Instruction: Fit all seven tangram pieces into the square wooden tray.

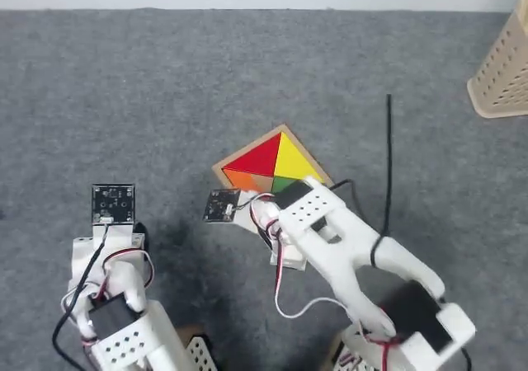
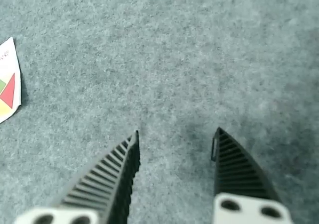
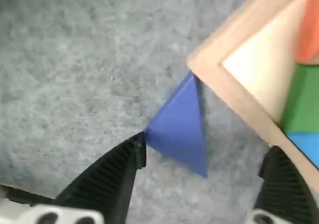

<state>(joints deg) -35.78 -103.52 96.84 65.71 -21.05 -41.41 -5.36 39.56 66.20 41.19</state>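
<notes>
here, the tray [image 1: 285, 129] is sitting turned like a diamond in the middle of the grey surface [image 1: 165, 82], and a red piece [image 1: 262, 155], a yellow piece [image 1: 290, 158], an orange piece [image 1: 239, 179] and a green piece [image 1: 280, 183] are lying inside its far half. the right arm [image 1: 338, 231] is reaching in from the near right and is covering the tray's near half. in the right wrist view, a blue triangle [image 3: 182, 127] is lying flat on the surface just outside one corner of the tray, with one tip pointing at that corner; whether it is touching the rim i cannot tell. the right fingers [image 3: 130, 157] are standing released and wide apart, one tip meeting a corner of the blue triangle and the other hanging over the tray's rim, grasping nothing. a bare patch of wood is showing inside that corner. the left arm [image 1: 107, 305] is sitting at the near left, well apart from the tray, and the left fingers [image 2: 128, 157] are standing released over bare surface, with a printed card [image 2: 7, 82] lying off to one side. a pale perforated basket [image 1: 502, 66] is standing at the far right, and a black cable [image 1: 388, 157] is running just right of the tray.
</notes>
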